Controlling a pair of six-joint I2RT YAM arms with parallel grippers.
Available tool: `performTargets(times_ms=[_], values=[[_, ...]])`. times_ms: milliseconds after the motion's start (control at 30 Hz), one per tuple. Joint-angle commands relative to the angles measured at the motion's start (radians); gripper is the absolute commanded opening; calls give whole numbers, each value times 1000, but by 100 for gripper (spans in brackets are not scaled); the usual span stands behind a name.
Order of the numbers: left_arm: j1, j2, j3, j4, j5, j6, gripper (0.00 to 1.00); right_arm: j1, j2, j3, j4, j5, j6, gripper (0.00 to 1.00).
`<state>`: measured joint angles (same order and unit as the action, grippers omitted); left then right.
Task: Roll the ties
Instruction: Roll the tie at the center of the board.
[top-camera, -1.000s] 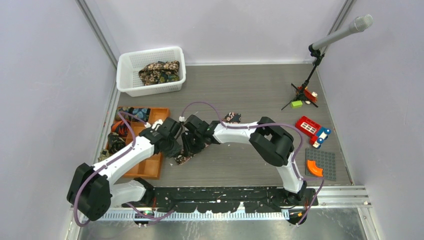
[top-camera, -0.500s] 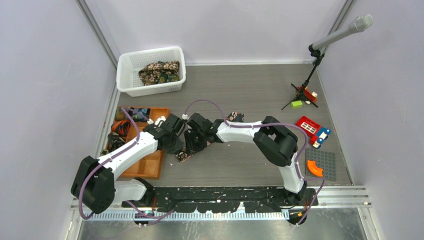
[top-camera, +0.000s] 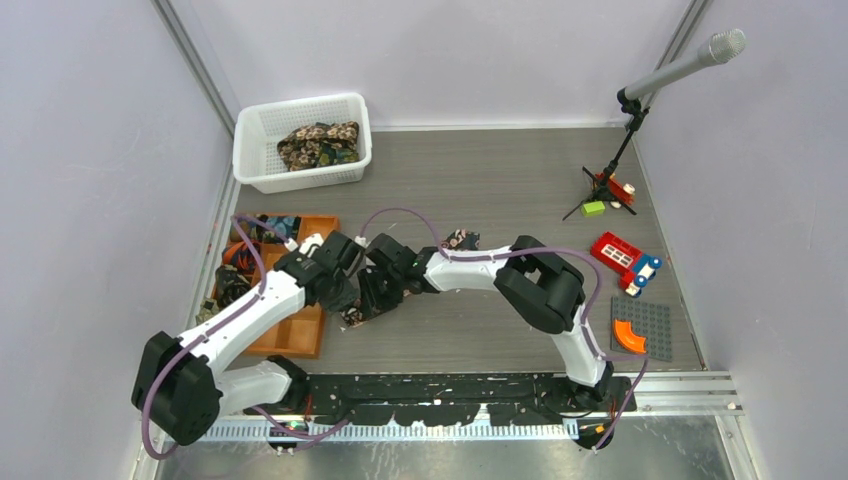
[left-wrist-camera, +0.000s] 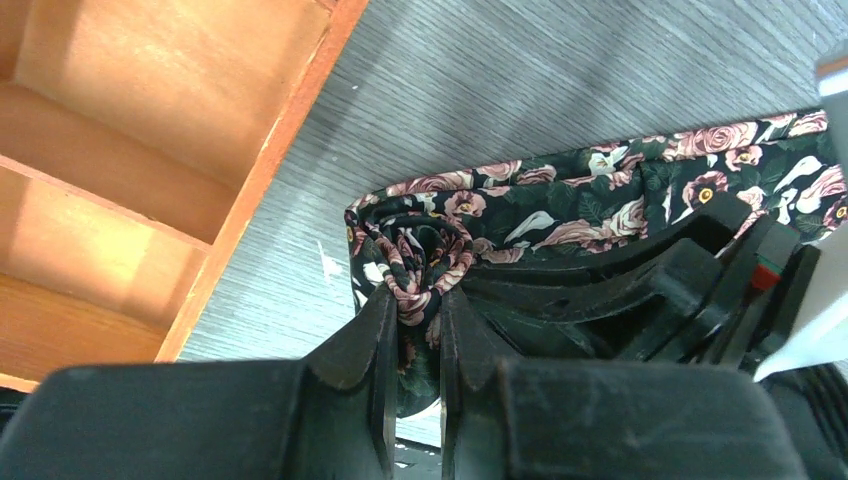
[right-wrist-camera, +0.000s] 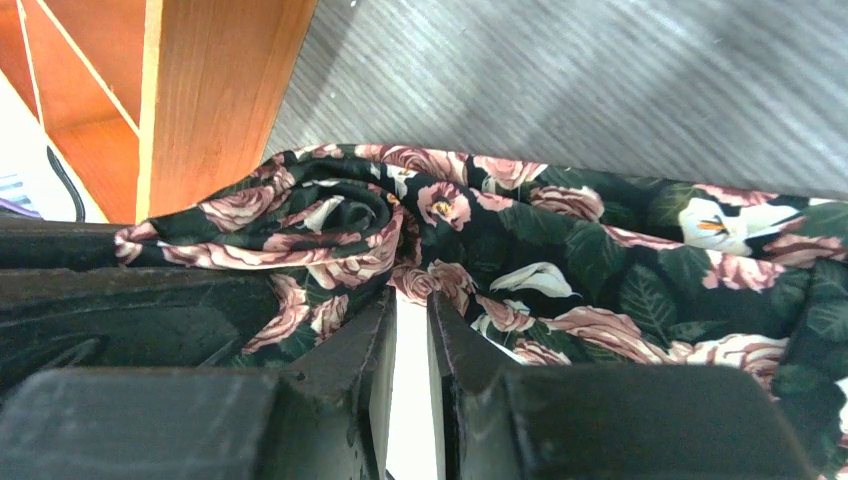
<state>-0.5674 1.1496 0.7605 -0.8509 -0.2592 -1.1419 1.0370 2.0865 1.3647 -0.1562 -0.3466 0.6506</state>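
While left tool (left-wrist-camera: 413, 300) pinches the coil of floral tie (left-wrist-camera: 600, 200), right tool (right-wrist-camera: 411, 300) apparently nips it alongside: likely mid-roll; next, another turn.

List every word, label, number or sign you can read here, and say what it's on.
None can be read in any view. The floral tie, orange tray and white basket carry no lettering. Any marking on the red toy is too small to tell.
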Motion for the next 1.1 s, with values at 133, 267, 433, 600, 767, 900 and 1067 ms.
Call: performTargets(times_ms=[133,267,433,600,767,900,1067], values=[[-2,45,26,-45,-27,46,0,11,-26,17,62,-16,13,23],[-3,115,50,-37,-24,64,0,9,-48,1,44,3,-1,23],[-2,181,87,-36,-39,77,0,-9,-104,-44,25,35,-21,23],[-2,226,112,-33,-41,84,0,-38,-177,-96,-3,62,-44,23],[-3,283,143,-42,-41,85,0,-67,-248,-161,-7,75,-58,23],[-3,311,166,-48,-41,84,8,-79,-284,-199,-7,78,-65,23],[-12,306,187,-52,-40,74,34,-90,-305,-225,-6,80,-70,23]])
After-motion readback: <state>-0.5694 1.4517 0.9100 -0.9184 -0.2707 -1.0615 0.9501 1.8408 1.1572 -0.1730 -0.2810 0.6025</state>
